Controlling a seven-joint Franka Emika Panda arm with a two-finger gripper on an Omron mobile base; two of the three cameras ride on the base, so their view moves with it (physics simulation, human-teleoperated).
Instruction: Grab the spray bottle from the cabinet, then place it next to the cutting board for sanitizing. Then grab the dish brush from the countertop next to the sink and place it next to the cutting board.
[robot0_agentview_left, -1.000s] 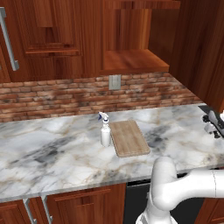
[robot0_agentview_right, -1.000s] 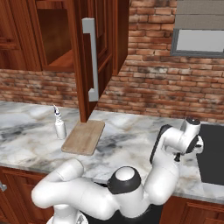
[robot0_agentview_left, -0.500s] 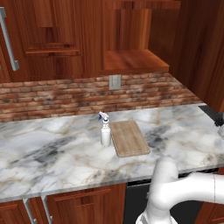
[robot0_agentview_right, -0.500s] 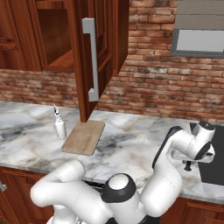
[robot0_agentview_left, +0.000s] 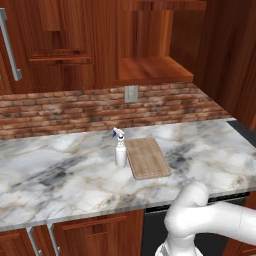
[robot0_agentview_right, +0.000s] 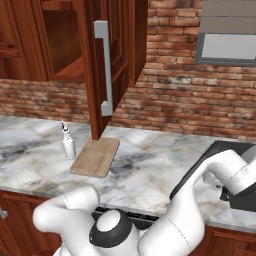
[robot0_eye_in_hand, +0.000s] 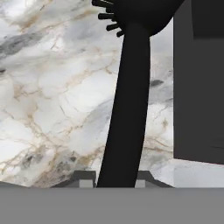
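— Is the first job done?

— It looks done to me; the spray bottle (robot0_agentview_left: 120, 150) stands upright on the countertop (robot0_agentview_left: 60, 175), just beside the left long edge of the cutting board (robot0_agentview_left: 148, 158); the cabinet (robot0_agentview_left: 155, 70) shelf above it has nothing on it; from the other side the bottle and the board sit close together near the back of the counter, under the open door (robot0_agentview_right: 107, 65).

— And the brush?

— That is the job in hand, I think; the arm reaches far to the right end of the counter, beside a dark sunken part that I take for the sink; in the hand view the dish brush (robot0_eye_in_hand: 127, 100) lies on the marble, its black handle running right down between the two tips of the gripper (robot0_eye_in_hand: 115, 179), its bristly head at the far end.

— Has it got hold of it?

— The tips sit close on both sides of the handle, nearly together; I cannot tell if they squeeze it yet; the brush seems to rest on the counter.

— So what is left?

— Grip it, lift it, carry it over to the board, and set it down next to it.
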